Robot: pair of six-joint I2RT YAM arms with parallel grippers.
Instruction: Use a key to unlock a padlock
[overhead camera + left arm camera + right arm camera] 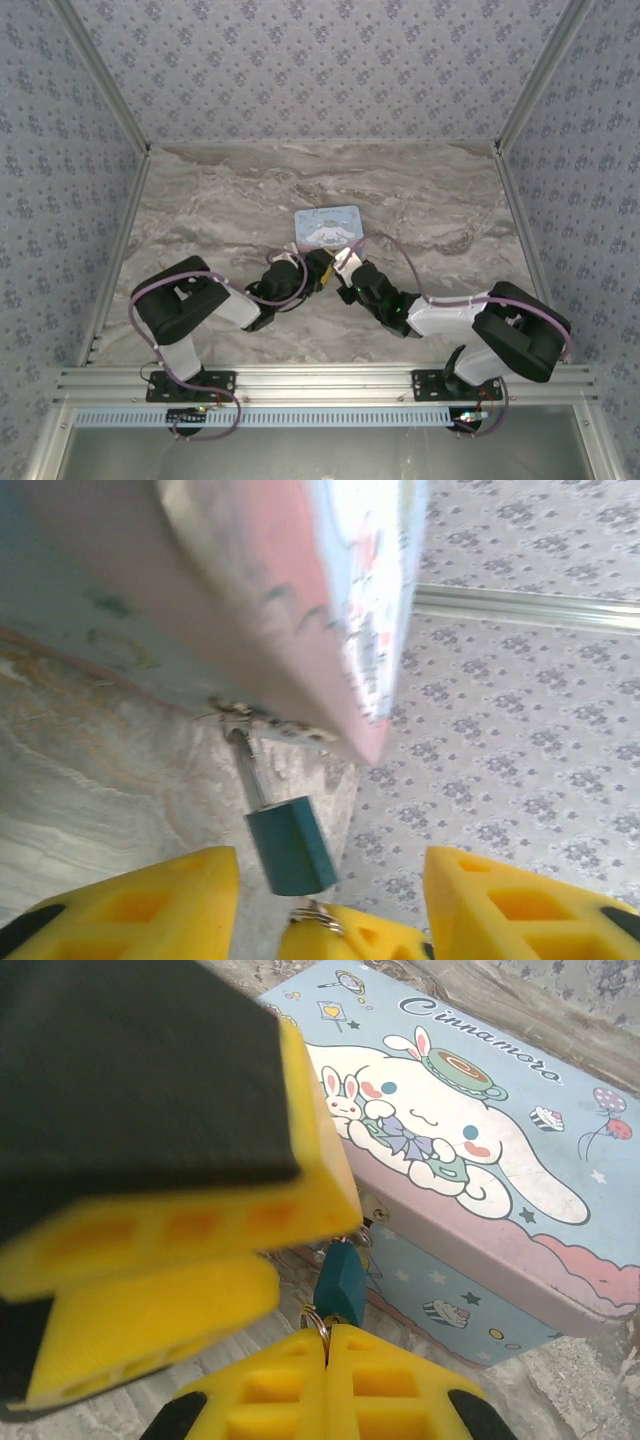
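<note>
While the teal padlock (silvery shackle) hangs, right jaws pinch its key; left jaws gape.

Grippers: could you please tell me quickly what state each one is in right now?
Left gripper: open, either side of the padlock.
Right gripper: closed on the key, just below the padlock.

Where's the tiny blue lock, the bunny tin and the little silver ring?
padlock [290, 845]: left wrist view, on its teal body.
tin [450, 1110]: right wrist view, on the printed lid.
key ring [316, 1318]: right wrist view, on the silvery loop just under the padlock.
</note>
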